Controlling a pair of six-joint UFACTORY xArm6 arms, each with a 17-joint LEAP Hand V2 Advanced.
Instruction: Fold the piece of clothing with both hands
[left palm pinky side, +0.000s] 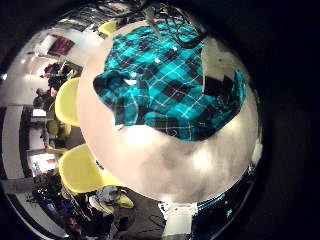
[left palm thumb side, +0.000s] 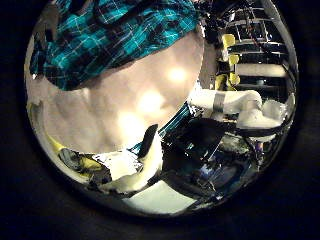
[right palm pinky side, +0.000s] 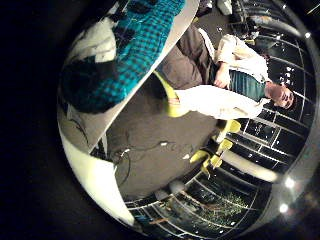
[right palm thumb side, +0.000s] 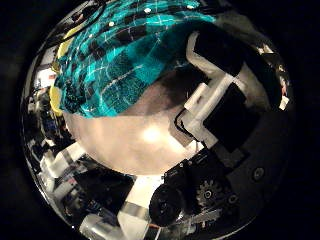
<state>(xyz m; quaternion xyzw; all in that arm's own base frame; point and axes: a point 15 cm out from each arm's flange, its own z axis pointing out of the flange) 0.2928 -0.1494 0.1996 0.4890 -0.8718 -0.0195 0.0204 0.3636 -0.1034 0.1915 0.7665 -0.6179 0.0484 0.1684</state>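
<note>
Shirt (left palm pinky side: 170, 85), plaid, lies bunched and rumpled on the round table (left palm pinky side: 170, 160), sleeves and hems uneven, no clean fold visible. Judging by that, folding is at best partly started; flattening and the actual folds are left.

Left hand: palm views look down on shirt and table from above, well apart from the cloth. One finger (left palm thumb side: 147, 145) shows straight, holding nothing; call it relaxed and empty.

Right hand (right palm thumb side: 215, 95): fingers extend over the shirt's edge near the table rim, seemingly straight. Can't tell whether they touch or pinch the cloth. Its other palm view shows cloth (right palm pinky side: 125, 55) close by.
</note>
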